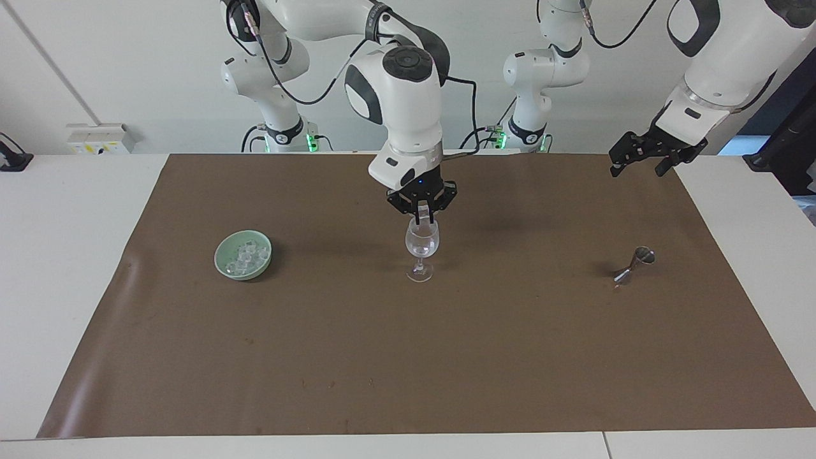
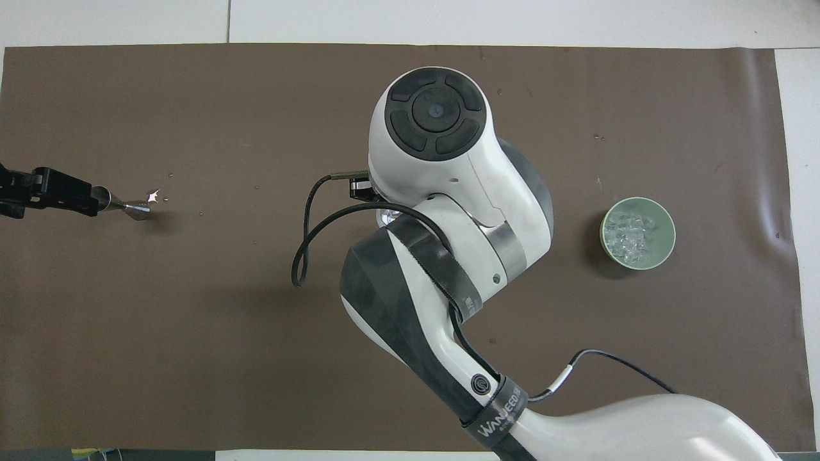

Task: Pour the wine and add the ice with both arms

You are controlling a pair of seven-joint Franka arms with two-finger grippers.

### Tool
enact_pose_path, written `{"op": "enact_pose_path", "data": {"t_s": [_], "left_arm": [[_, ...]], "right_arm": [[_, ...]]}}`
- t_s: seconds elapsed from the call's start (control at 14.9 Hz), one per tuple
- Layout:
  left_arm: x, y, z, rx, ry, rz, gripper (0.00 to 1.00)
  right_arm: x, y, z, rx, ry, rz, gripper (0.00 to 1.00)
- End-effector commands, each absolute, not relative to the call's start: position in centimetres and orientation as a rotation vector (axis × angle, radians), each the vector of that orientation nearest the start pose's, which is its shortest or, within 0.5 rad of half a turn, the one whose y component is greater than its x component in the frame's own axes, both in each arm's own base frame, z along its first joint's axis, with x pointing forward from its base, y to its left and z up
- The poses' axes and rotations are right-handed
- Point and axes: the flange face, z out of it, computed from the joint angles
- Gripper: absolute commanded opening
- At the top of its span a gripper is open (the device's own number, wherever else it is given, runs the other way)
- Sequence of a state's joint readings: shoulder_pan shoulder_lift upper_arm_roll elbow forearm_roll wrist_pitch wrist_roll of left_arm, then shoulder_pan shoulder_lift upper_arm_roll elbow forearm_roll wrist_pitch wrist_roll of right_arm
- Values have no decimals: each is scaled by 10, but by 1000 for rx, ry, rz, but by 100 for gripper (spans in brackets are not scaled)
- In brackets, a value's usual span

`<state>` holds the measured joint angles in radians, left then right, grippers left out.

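Tabletop: white and smooth, covered almost edge to edge by a matt brown paper-like mat. The mat shows faint creases near the right arm's end and small dark specks.

Clear stemmed wine glass: stands upright at the mat's middle, with a round bowl, thin stem and flat foot. From overhead the right arm hides nearly all of it.

Right gripper: points straight down, directly over the glass's mouth, tips just at rim level. Its fingers are clenched on a small clear ice cube, which glints whitish between them.

Pale green round ceramic bowl: glossy, sits toward the right arm's end, well apart from the glass. The rest of the ice, a heap of glassy cubes, lies inside it.

Small silver metal jigger: double-cone shape, toward the left arm's end and leaning over. Whether it lies flat on its side cannot be told. Bright flecks glint on the mat just beside it.

Left gripper: hangs in the air over the mat at the left arm's end, about midway along that end, fingers released and holding nothing. This arm waits.

Open room: the wide strip of mat farther from the robots than the three items carries nothing. There are broad gaps between bowl and glass and between glass and jigger.
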<state>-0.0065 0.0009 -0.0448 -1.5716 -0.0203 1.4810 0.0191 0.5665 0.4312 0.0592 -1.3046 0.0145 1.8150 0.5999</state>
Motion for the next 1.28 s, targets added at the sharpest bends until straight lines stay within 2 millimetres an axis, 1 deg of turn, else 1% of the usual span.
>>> {"op": "enact_pose_path", "data": {"t_s": [0.0,0.13,0.27,0.4,0.61,0.67,0.74,0.81,0.88,0.94,1.21], "left_arm": [[540,-26,618,-3138,159,106,100],[540,-25,617,-3138,159,111,100],[540,-27,617,-3138,159,111,100],[540,-30,617,-3137,161,116,100],[540,-28,617,-3138,154,116,100],[540,-26,617,-3138,149,116,100],[540,-27,617,-3138,152,116,100],[540,-28,617,-3138,154,116,100],[540,-28,617,-3138,154,116,100],[540,-28,617,-3138,154,116,100],[540,-27,617,-3138,152,116,100]], "right_arm": [[571,405,505,-3074,-22,-94,6],[572,405,504,-3068,-19,-99,7],[572,406,500,-3063,-19,-108,9],[572,406,498,-3062,-16,-107,14],[573,405,497,-3064,-14,-107,17],[572,405,497,-3064,-17,-107,23],[572,404,498,-3065,-14,-105,26],[572,404,499,-3065,-14,-105,35],[572,404,498,-3066,-14,-103,37],[572,404,499,-3067,-15,-104,43],[574,402,501,-3071,-13,-105,45]]}}
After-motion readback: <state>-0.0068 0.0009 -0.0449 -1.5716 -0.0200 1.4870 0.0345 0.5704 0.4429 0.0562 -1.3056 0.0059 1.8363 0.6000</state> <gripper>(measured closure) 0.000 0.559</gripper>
